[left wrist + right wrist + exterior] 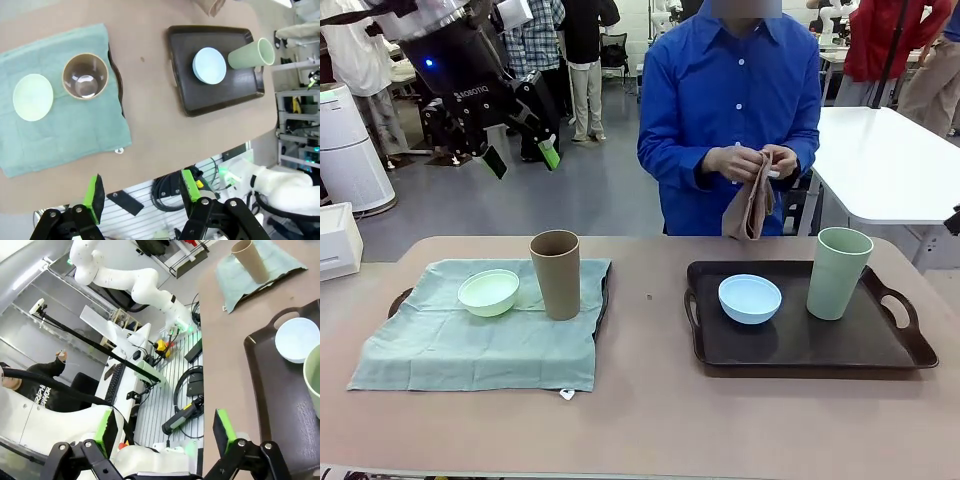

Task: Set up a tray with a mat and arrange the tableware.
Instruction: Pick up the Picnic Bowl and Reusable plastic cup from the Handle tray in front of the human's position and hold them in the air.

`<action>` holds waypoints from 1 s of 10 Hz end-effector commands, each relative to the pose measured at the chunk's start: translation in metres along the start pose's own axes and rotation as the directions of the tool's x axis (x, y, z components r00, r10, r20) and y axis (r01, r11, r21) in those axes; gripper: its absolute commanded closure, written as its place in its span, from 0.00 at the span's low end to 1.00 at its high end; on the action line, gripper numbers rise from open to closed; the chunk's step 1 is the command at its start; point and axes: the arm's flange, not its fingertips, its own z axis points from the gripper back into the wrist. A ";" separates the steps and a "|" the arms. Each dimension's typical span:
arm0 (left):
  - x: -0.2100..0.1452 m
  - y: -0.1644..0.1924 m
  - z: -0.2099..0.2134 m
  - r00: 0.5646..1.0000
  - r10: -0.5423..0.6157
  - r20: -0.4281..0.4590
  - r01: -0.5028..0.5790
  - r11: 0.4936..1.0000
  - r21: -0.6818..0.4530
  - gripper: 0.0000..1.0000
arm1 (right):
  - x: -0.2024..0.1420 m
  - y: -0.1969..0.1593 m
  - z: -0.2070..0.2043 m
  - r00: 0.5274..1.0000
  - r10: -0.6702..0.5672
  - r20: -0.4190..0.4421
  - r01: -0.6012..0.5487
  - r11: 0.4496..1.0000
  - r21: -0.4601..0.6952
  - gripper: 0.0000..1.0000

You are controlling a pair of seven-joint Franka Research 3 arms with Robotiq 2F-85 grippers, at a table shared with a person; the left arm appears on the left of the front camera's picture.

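- Tan surface [650, 415] in a busy lab; person [730, 100] in blue shirt at far side holds a tan cloth [752, 205].
- Robot's L side: green mat [470, 345] draped over covered tray [603, 300]; mint bowl [488, 292] & brown cup [556, 274] upright on the mat, just beside each other.
- R side: bare tray [800, 350], dark, carrying light blue bowl [750, 298] & pale green cup [838, 272], upright, slightly apart.
- Left tool [523, 158] high above L rear; jaws well apart, nothing btwn them; "ROBOTIQ" printed on its body.
- Right tool [167, 432] off the surface's edge, over cables; jaws wide, empty.
- Small white tag [567, 394] at the mat's near corner; print unreadable.
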 end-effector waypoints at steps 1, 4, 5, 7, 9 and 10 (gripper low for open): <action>0.000 -0.002 -0.002 1.000 0.014 0.010 -0.014 1.000 0.017 0.21 | 0.000 0.002 0.002 1.000 0.003 0.004 -0.003 1.000 -0.007 0.00; 0.026 -0.050 -0.027 1.000 0.021 -0.001 -0.021 1.000 0.009 0.21 | 0.011 -0.033 0.038 0.953 0.280 -0.116 -0.299 0.929 -0.217 0.00; 0.030 -0.074 -0.033 1.000 0.015 0.013 -0.015 0.999 0.028 0.21 | 0.007 -0.037 0.045 0.921 0.328 -0.210 -0.381 0.869 -0.316 0.00; 0.040 -0.118 -0.045 0.999 0.019 0.050 -0.022 0.999 0.048 0.21 | -0.003 -0.046 0.058 0.876 0.344 -0.337 -0.471 0.760 -0.447 0.00; 0.058 -0.162 -0.069 0.995 0.061 0.082 -0.068 0.995 0.080 0.21 | -0.011 -0.051 0.067 0.854 0.331 -0.402 -0.506 0.709 -0.491 0.00; 0.067 -0.179 -0.084 0.991 0.076 0.110 -0.088 0.991 0.105 0.21 | -0.012 -0.053 0.071 0.852 0.345 -0.393 -0.515 0.683 -0.518 0.00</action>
